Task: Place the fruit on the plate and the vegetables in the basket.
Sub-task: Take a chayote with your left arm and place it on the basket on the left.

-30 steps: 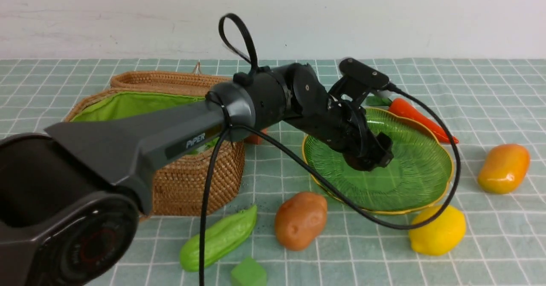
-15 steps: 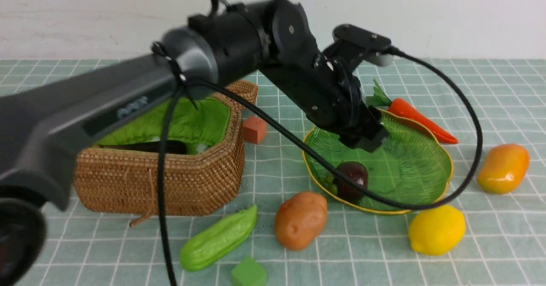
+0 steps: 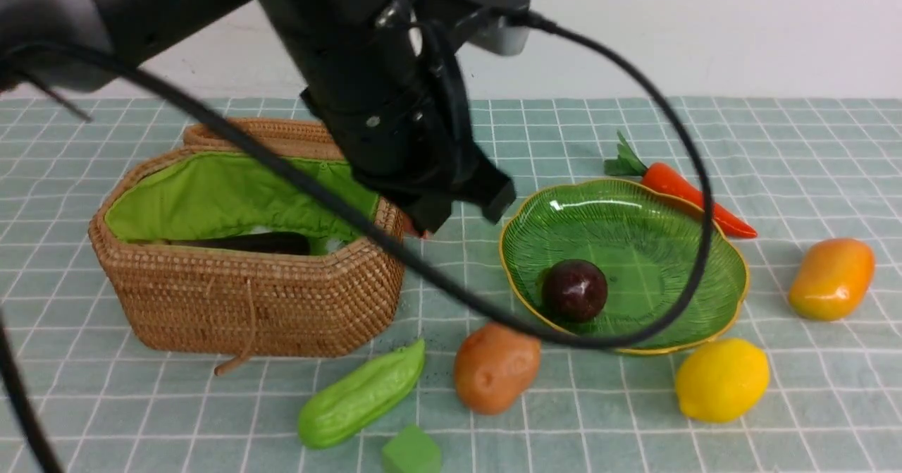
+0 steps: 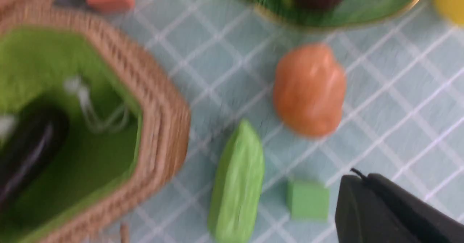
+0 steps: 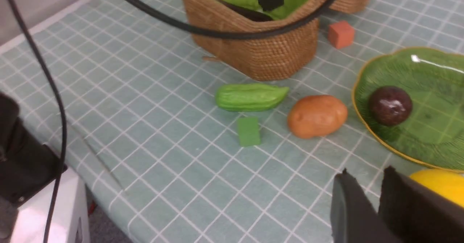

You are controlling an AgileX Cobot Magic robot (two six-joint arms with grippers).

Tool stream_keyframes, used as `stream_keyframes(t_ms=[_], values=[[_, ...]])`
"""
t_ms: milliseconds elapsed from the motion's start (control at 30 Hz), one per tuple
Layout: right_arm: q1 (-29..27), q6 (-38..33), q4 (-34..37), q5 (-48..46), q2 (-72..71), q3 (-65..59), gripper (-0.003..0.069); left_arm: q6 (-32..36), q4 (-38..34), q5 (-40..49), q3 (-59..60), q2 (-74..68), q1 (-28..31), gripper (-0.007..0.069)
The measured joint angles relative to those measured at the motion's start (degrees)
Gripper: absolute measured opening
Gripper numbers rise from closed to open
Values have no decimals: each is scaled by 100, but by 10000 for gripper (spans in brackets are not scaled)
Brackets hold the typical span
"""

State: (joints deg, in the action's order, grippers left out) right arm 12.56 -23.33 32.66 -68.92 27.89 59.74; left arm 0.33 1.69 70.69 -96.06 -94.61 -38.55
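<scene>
Pale green gridded cloth (image 3: 232, 424) lies under everything; the plate (image 3: 669, 247) holds the mangosteen (image 3: 574, 290), likely slick, so best gripped around its middle.

Left wrist: left jaws (image 4: 366, 179) together, empty.

Right wrist: right jaws (image 5: 362, 170) slightly apart, empty.

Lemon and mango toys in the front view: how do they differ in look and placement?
The lemon is plain yellow; the mango is orange blending into yellow. The lemon lies right by the near rim of the green glass dish, while the mango sits well apart from the dish, to its right. Both are glossy and rest on the checked tablecloth.
</scene>
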Motion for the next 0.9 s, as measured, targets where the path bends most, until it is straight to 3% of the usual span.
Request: stream_keyframes(t_ms=[167, 333, 533, 567, 700, 900], values=[[0, -47, 43, -88, -134, 0, 141, 2, 108, -183, 1518, 691, 0, -13], [0, -54, 101, -114, -151, 0, 141, -240, 164, -1234, 3142, 1018, 131, 6], [0, -54, 115, -102, -151, 0, 141, -146, 201, -2463, 3809, 820, 553, 196], [0, -54, 115, -96, -151, 0, 141, 10, 210, -2700, 3857, 704, 629, 286], [0, -54, 115, -79, -151, 0, 141, 297, 210, -3072, 3869, 307, 650, 449], [0, -54, 115, -79, -151, 0, 141, 338, 550, -3567, 3875, -290, 650, 519]])
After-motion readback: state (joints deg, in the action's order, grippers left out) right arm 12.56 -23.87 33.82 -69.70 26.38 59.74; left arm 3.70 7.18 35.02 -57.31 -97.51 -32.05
